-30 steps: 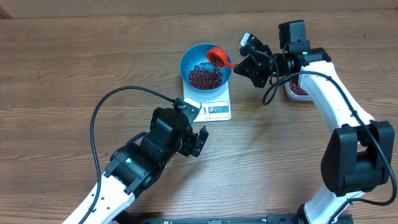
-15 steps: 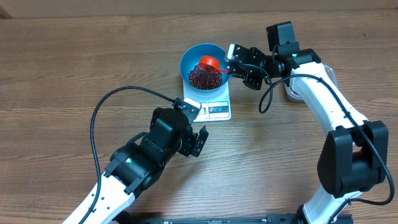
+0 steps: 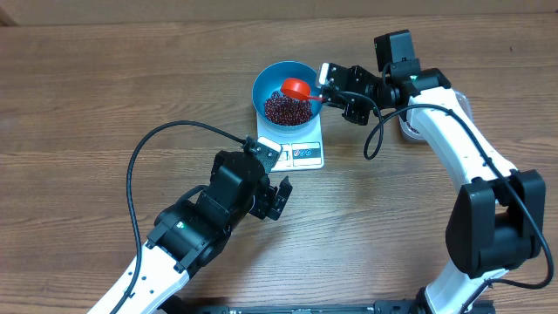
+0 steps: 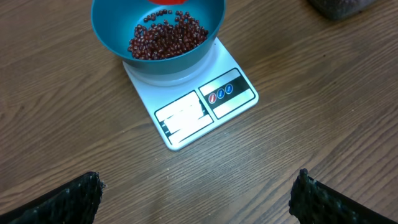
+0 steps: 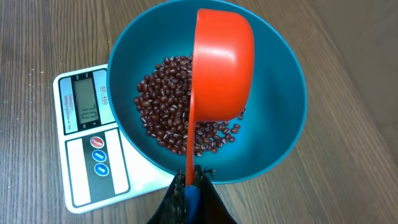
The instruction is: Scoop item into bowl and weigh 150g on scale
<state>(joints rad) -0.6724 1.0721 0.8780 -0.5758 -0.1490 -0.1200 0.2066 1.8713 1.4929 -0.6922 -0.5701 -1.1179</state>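
Holding the red scoop [image 5: 221, 65] mouth-down over the beans [image 5: 161, 109] in the blue bowl [image 5: 280, 106] on the scale [image 3: 302, 153], upper centre, right pincer [image 3: 323, 89] clamped on its handle at the bowl's right rim; left pincer [image 3: 275, 195] apart, lower left.

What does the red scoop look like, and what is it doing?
The scoop is bright orange-red, smooth plastic by the look of it, with a round cup and a thin straight handle. It is turned over, so you see the cup's rounded back, not its inside. It hangs above the blue bowl, over the dark red beans. The right gripper is shut on the handle's end. Whether the cup touches the beans, I cannot tell.
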